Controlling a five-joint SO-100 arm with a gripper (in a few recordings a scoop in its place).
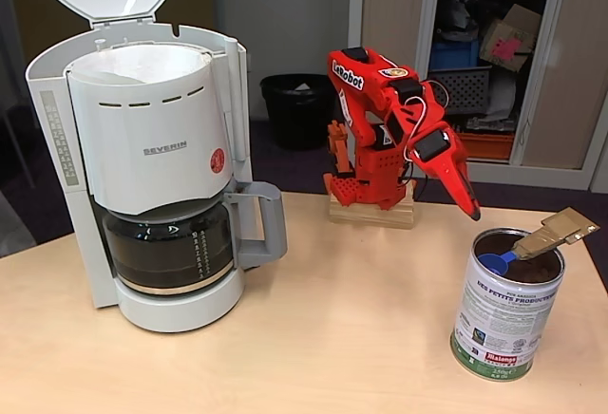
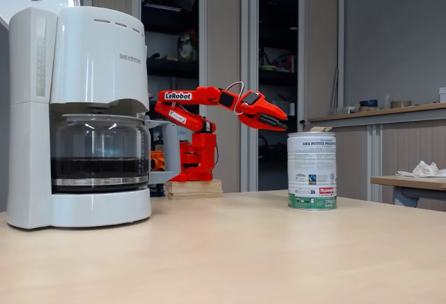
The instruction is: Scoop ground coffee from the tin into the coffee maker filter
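The tin point(image 1: 503, 324) stands at the right of the table, open, with dark ground coffee point(image 1: 537, 268) inside. A little blue scoop point(image 1: 493, 262) lies in it, and its flat tan handle point(image 1: 559, 232) leans over the rim to the upper right. My red gripper point(image 1: 472, 207) hangs just above and behind the tin's left rim, shut and holding nothing. In the other fixed view the gripper point(image 2: 284, 124) points at the tin point(image 2: 311, 171) from the left, near its top. The coffee maker filter point(image 1: 142, 61) lines the basket of the white machine point(image 1: 152, 148), whose lid stands open.
A glass carafe point(image 1: 171, 248) holding dark liquid sits under the basket. My arm's base rests on a wooden block point(image 1: 372, 215) at the table's back edge. A black waste bin point(image 1: 299, 105) stands on the floor behind. Bare tabletop point(image 1: 351, 329) lies between machine and tin.
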